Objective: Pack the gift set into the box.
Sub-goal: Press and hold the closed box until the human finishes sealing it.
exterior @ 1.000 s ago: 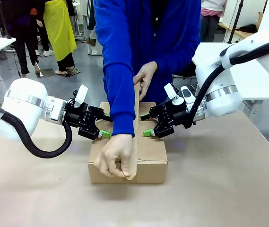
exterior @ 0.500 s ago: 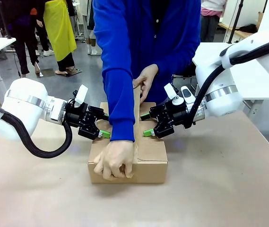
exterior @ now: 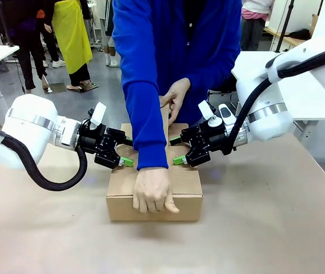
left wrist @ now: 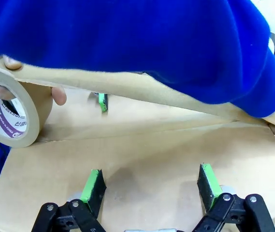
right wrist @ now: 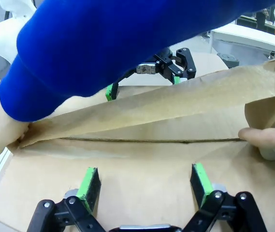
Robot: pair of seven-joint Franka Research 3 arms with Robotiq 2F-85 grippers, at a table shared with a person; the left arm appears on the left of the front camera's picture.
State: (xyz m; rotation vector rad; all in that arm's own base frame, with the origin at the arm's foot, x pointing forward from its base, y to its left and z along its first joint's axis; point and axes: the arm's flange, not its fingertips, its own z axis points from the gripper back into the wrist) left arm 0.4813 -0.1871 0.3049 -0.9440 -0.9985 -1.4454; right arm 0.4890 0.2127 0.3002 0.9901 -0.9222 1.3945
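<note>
The box [exterior: 154,197] sits on the table [exterior: 265,228] in the middle of the front view with its top flaps folded shut; the seam between them runs across both wrist views, and the gift set cannot be seen; a strip of brown tape [right wrist: 156,108] is stretched above that seam, running from the near edge of the box up to a tape roll [left wrist: 12,116] held at the far side; the person, in a blue sleeve [exterior: 145,85], leans over the box, one hand [exterior: 152,191] pressing the tape end down over the near top edge, the other hand [exterior: 175,97] holding the roll up behind; the left gripper [exterior: 124,154] rests at the box's left top edge, its green-padded fingers [left wrist: 93,186] spread wide over the cardboard and gripping nothing; the right gripper [exterior: 177,151] rests likewise at the right top edge, its fingers [right wrist: 90,182] spread wide and holding nothing.
</note>
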